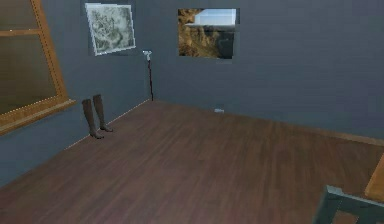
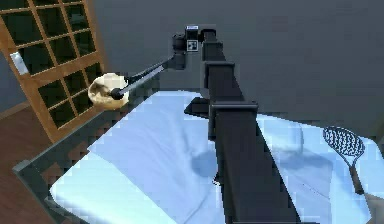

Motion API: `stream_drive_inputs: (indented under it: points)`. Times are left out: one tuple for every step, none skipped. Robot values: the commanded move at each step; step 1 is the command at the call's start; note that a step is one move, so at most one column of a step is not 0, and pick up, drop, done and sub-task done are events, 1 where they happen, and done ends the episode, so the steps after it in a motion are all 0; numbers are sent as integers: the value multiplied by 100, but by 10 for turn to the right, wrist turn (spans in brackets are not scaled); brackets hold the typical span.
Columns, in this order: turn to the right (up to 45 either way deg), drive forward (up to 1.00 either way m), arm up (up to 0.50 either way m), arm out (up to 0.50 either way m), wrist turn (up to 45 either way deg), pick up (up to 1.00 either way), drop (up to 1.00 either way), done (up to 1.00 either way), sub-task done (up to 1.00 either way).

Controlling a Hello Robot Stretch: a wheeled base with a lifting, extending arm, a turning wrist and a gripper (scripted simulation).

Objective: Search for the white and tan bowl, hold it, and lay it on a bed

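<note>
In the arm side view the dark arm point(image 2: 235, 120) reaches out over a bed point(image 2: 150, 150) with pale blue-white bedding. The gripper point(image 2: 116, 93) at its far end holds a white and tan bowl point(image 2: 101, 88). The bowl hangs above the bed's far left edge, clear of the bedding, in front of a wooden glass-paned door point(image 2: 50, 60).
A dark racket-shaped thing point(image 2: 345, 147) lies on the bed at the arm side view's right. In the forward view a wood floor point(image 1: 200, 160) stretches ahead, with a pair of brown boots point(image 1: 97, 117) by the left wall, a thin floor stand point(image 1: 150, 75), two wall pictures point(image 1: 110, 28) point(image 1: 208, 33) and a window point(image 1: 25, 60).
</note>
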Motion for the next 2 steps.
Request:
stream_drive_inputs:
  points:
    - [0, 0, 0, 0, 450, 0, 0, 0, 0]
    - [0, 0, 0, 0, 450, 0, 0, 0, 0]
